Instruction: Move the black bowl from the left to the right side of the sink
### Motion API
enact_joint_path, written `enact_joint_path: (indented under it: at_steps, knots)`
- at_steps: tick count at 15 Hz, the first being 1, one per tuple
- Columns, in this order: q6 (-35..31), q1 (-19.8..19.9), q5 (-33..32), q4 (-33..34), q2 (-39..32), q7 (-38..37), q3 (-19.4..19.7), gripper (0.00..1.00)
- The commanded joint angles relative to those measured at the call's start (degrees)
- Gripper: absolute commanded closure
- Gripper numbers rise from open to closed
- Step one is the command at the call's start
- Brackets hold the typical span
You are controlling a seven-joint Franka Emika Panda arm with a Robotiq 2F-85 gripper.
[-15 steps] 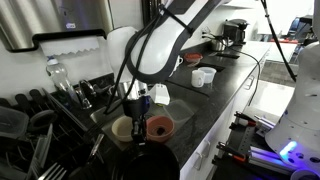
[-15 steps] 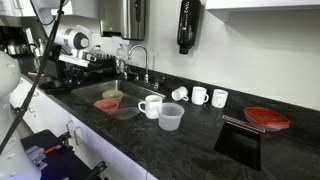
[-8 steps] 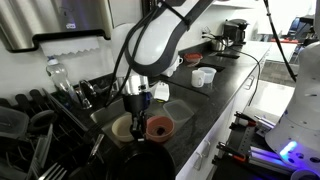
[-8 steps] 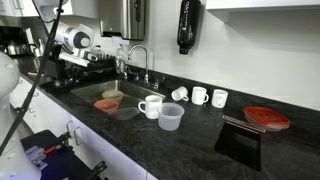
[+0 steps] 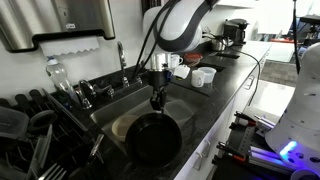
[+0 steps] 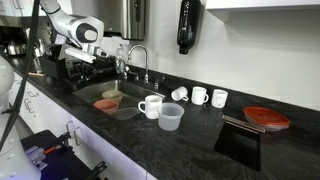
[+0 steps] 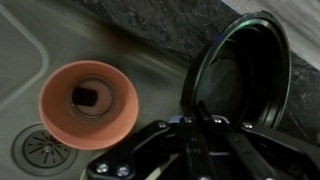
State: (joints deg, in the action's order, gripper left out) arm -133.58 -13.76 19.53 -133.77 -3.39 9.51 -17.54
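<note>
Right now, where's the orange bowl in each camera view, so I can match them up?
Exterior view: not visible; the black bowl, hanging from the hand, fills the near part of the sink.
Exterior view: orange bowl in the sink, picture-left of the white mug.
Wrist view: orange bowl left of centre, beside the black bowl.
Shared landmark: the sink.

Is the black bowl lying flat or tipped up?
Tipped up. The gripper pinches the black bowl by its rim, so it hangs on edge over the sink floor, not resting flat.
</note>
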Motion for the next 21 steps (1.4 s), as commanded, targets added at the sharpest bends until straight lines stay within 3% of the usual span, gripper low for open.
enact_joint_path:
  at_steps: [1, 5, 8, 9, 12, 21]
  knots:
    - [-3.14, 0.81, 3.20, -9.94, 9.99, -2.65, 2.30, 0.98]
    - [-5.18, 0.77, 5.79, -19.80, 20.15, -7.04, 5.73, 0.98]
    - [-8.75, 0.67, 3.66, -24.24, 27.11, -13.70, 5.70, 0.98]
    - [-6.16, 0.10, 3.35, -21.53, 23.14, -10.74, 7.04, 0.92]
    - [-6.65, -0.22, 3.15, -23.64, 27.34, -13.31, 6.97, 0.92]
    - [-7.35, -0.22, 3.14, -23.85, 27.10, -13.40, 6.98, 0.92]
